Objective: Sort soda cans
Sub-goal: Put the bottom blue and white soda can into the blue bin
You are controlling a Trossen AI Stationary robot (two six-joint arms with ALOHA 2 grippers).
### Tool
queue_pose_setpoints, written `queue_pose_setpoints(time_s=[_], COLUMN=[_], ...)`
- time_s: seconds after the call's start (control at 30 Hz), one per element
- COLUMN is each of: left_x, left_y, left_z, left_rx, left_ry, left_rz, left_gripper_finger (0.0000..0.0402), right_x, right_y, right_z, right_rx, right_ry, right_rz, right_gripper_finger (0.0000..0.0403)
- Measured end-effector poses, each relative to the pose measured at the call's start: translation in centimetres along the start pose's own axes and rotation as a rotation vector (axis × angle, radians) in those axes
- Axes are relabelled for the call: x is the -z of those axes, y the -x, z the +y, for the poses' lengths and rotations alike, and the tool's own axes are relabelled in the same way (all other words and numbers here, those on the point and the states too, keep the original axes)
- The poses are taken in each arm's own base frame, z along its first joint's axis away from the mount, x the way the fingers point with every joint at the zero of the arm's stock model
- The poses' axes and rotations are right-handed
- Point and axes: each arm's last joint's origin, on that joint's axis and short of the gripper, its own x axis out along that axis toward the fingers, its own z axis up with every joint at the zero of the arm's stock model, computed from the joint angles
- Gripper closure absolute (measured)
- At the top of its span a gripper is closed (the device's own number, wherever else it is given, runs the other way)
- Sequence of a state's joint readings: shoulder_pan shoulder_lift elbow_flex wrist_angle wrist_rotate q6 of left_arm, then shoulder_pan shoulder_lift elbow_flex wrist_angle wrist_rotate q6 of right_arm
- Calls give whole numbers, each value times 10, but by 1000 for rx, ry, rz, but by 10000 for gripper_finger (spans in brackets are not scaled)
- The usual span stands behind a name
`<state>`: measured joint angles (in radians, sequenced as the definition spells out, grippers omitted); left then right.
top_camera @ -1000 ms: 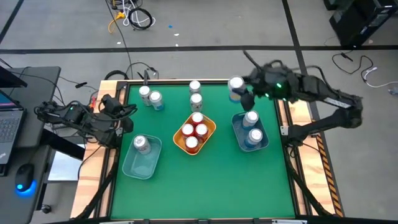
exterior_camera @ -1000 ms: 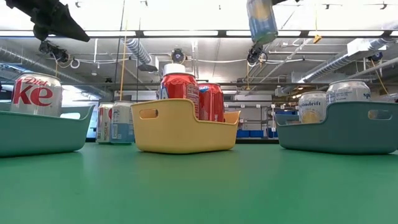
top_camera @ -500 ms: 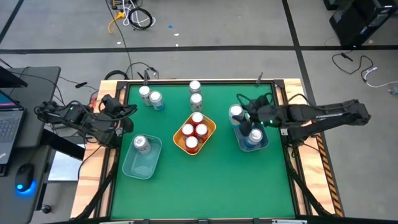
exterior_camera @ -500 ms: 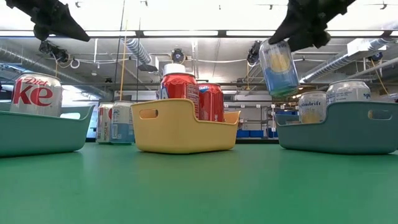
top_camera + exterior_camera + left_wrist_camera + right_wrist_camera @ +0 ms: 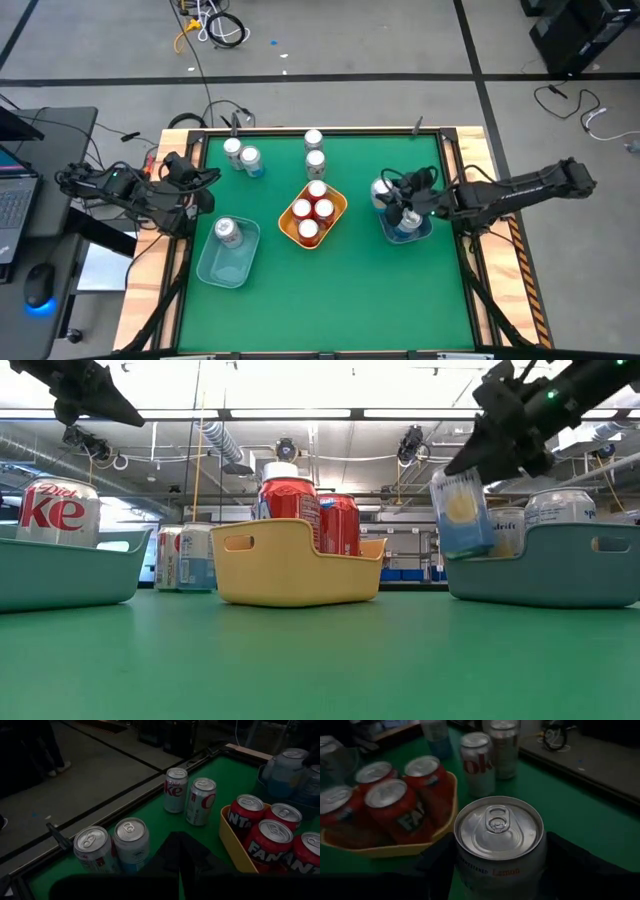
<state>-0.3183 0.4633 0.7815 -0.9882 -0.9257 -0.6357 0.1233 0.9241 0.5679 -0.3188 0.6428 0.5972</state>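
Gripping a light-blue lemon can (image 5: 381, 192) between its fingers, right gripper (image 5: 393, 203) holds it tilted over the blue bin (image 5: 424, 226) rim, abt 3 o'clock from yellow bin (image 5: 339, 211); left gripper (image 5: 201, 195) shut, empty, at table's 9 o'clock edge

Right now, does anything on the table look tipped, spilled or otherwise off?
Nothing spilled or fallen. The one oddity: the light-blue can in the right gripper hangs tilted over the left rim of the blue-grey bin, not yet inside. Other cans stand upright.
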Motion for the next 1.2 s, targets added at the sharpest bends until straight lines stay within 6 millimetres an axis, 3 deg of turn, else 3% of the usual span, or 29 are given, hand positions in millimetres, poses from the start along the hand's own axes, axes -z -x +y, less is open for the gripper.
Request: queue_pose_setpoints(time_s=[0.87, 1.03, 1.2], left_x=[0, 0, 0], left_y=[0, 0, 0], left_z=[0, 0, 0], left_rx=[2, 2, 2], left_ry=[4, 4, 4], left_rz=[1, 2, 2], left_gripper_finger=[400, 400, 400], right_x=[18, 24, 31], right_y=[3, 0, -8], right_z=[-8, -9, -6], right_rx=[68, 98, 127], right_ry=[6, -29, -13], right_rz=[61, 116, 163], right_gripper_finger=[150, 120, 119])
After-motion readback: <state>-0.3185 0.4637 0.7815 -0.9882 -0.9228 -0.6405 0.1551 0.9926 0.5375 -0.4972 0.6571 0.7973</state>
